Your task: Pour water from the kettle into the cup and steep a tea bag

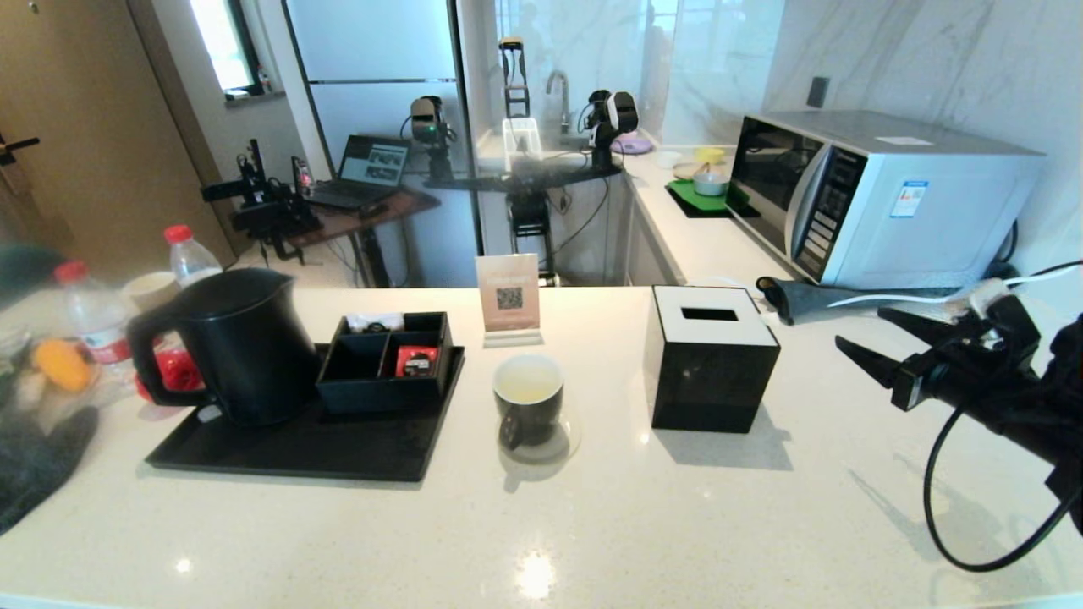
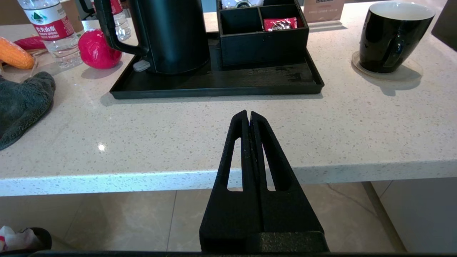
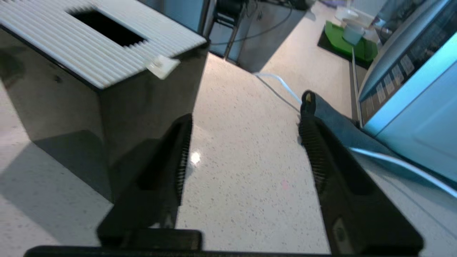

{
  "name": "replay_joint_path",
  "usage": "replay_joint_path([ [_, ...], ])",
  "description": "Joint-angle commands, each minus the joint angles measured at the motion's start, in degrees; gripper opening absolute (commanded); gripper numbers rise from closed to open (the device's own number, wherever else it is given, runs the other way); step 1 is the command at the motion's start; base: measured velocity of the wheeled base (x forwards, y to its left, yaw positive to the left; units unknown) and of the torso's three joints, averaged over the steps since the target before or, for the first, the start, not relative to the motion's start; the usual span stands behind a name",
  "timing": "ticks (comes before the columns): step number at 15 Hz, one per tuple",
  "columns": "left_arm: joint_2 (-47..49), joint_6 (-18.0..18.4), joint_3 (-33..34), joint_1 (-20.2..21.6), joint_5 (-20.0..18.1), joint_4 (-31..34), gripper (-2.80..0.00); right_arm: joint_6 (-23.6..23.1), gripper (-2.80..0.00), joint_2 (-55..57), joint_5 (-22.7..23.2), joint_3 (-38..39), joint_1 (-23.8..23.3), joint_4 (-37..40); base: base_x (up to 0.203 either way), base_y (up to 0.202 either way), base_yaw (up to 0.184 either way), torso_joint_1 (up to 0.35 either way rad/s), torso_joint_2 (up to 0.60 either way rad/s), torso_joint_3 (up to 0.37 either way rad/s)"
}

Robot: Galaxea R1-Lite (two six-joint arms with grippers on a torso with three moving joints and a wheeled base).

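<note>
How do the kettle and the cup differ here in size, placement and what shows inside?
The kettle is far larger than the cup. The kettle stands on the black tray; the cup sits on a clear coaster beside it. The kettle's lid is shut; the cup is open, showing pale liquid. Both are black, upright and handled.

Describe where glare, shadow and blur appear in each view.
Head view: ceiling light glints on the counter; left edge smeared around the bottles. Left wrist view: the cup casts a soft shadow. Right wrist view: the black box shades the counter; the microwave looks bluish and soft.
</note>
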Motion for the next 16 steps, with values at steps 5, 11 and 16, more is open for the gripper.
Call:
replay_joint_path([
  [5, -0.02, 0.04, 0.00, 0.00, -0.02, -0.04, -2.80, 2.93, -2.80, -8.09, 0.63, 7.40, -0.73, -4.43, 0.000, 0.000, 0.000, 0.000, 0.00, 0.000],
  [11, -0.02, 0.04, 0.00, 0.00, -0.02, 0.04, -2.80, 2.80, -2.80, -19.09, 0.44, 16.70, -0.85, -4.13, 0.000, 0.000, 0.000, 0.000, 0.00, 0.000],
  [16, -0.02, 0.04, 0.00, 0.00, -0.02, 0.04, -2.80, 2.18, -2.80, -27.95, -1.67, 20.35, -0.88, -1.62, 0.000, 0.000, 0.000, 0.000, 0.00, 0.000],
])
